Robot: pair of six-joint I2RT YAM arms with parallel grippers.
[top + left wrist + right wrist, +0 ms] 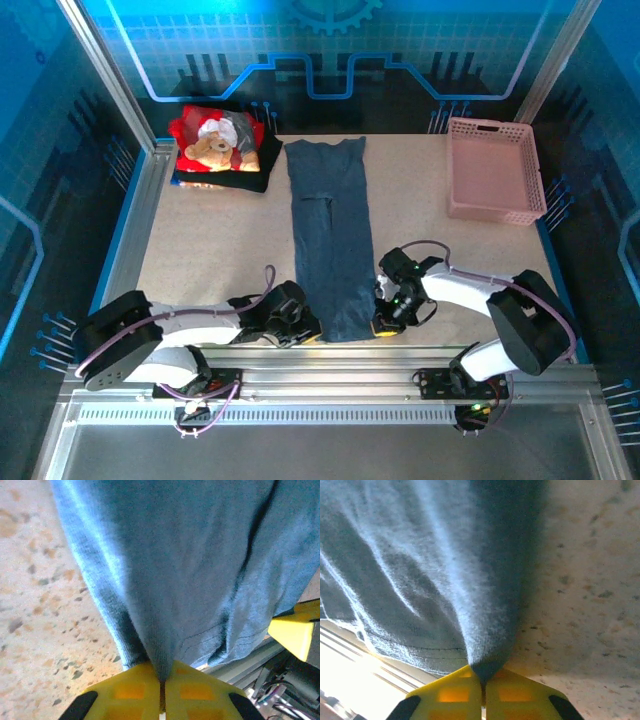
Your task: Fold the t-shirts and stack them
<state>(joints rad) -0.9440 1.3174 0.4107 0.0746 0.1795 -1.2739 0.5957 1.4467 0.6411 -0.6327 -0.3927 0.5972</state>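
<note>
— So, how far along is the folding?

— Partway, by my reading. On the table (220, 250) the biggest thing is the slate-blue t-shirt (330, 235). It lies flat as 1 long narrow strip down the middle, running from near the far edge to the near edge, with its sides turned in. That suggests the lengthwise folds are done and the crosswise fold is not.

— And the other shirts?

— First, the pink basket (495, 170) sits at the far right corner, well apart from the strip. At the far left corner the red t-shirt (215, 140) lies folded, teddy-bear print up, on top of the black t-shirt (225, 182). So 2 of the 3 look folded and stacked.

— What are the arms doing?

— Each has 1 near corner of the strip's hem. The left gripper (300, 325) is at the near left corner. Its wrist view shows the yellow fingers (135, 685) pressed together with a tuck of blue cloth pinched between them. The right gripper (385, 315) is at the near right corner, clamped on the cloth the same way, and the fabric fans out from the pinch.

— What is left, then?

— I judge the near hem has to go toward the far end to halve the strip, perhaps twice. Then the bundle goes onto the pile at the far left corner.
</note>
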